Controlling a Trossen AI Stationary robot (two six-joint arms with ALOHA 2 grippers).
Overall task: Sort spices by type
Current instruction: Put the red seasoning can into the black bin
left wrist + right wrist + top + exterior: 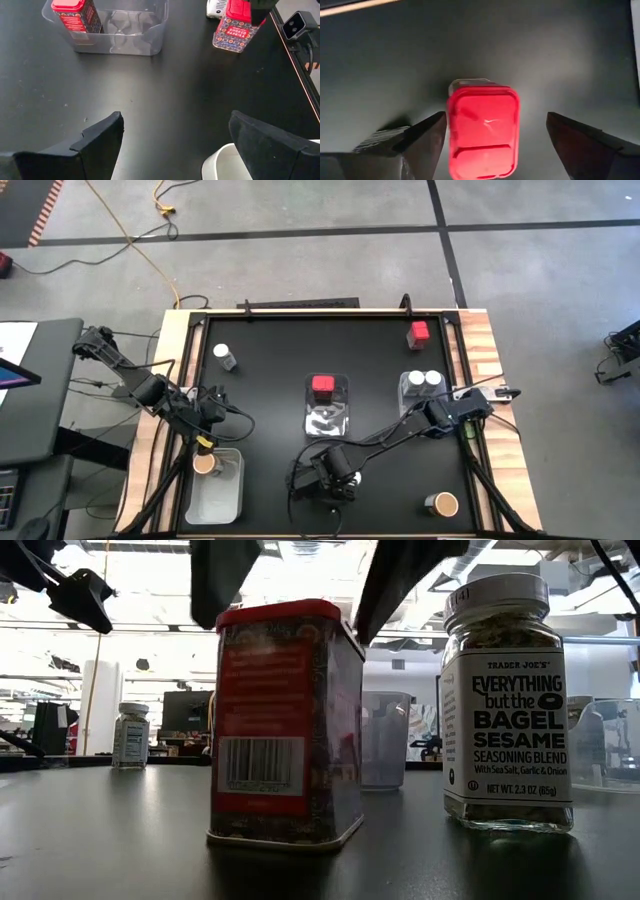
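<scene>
Two wide-open fingers of the right gripper (pixel 492 142) hang over a red tin (pixel 483 131) near the table's front edge, lid betw. them but nearer the left one, no contact yet. Tin stands upright, lid's longer side running along the gap, so a straight drop should do it. Bagel seasoning jar (pixel 507 700) sits just beside. Middle bin (pixel 327 408), already holding a red tin, lies beyond. Left gripper (pixel 175 145) is open too, over the left bin (pixel 216 480), further off.
</scene>
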